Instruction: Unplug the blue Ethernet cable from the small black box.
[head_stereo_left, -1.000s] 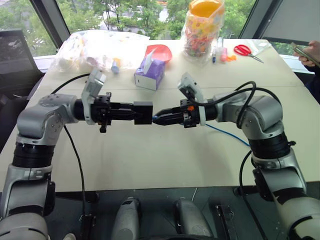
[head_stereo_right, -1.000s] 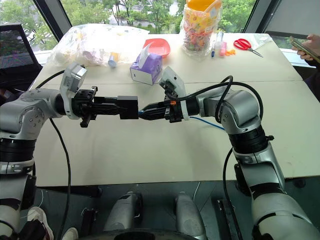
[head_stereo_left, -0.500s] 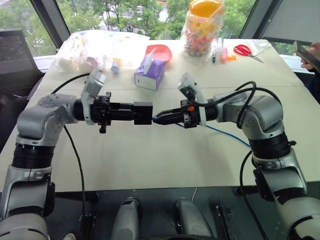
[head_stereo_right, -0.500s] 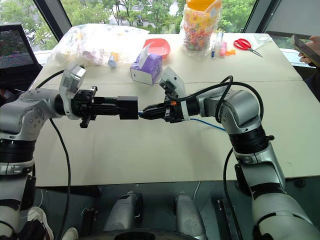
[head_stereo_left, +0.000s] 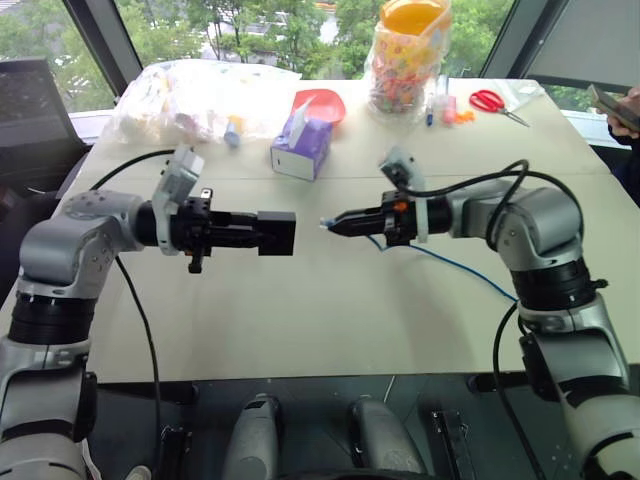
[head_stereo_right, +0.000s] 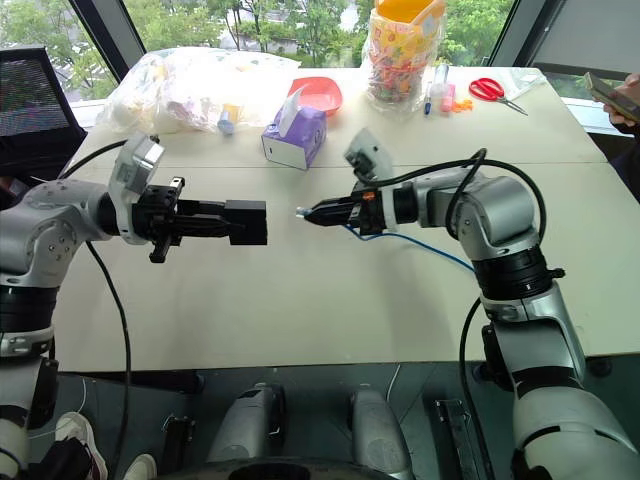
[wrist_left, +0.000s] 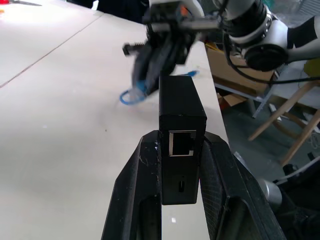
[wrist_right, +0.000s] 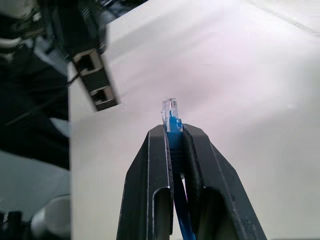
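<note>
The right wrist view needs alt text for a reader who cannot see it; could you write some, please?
The right gripper is shut on the blue Ethernet cable, its clear plug free. The small black box is apart, above the table.

Open air separates the small black box (head_stereo_left: 277, 232) from the blue Ethernet cable (head_stereo_left: 327, 224) plug.

left gripper (head_stereo_left: 262, 232): clamped, level | right gripper (head_stereo_left: 333, 227): pinched closed, facing left gripper

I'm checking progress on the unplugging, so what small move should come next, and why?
Probably lower the blue Ethernet cable to the table and release it: its clear plug is already out, a gap from the small black box, whose port looks empty in the left wrist view.
</note>
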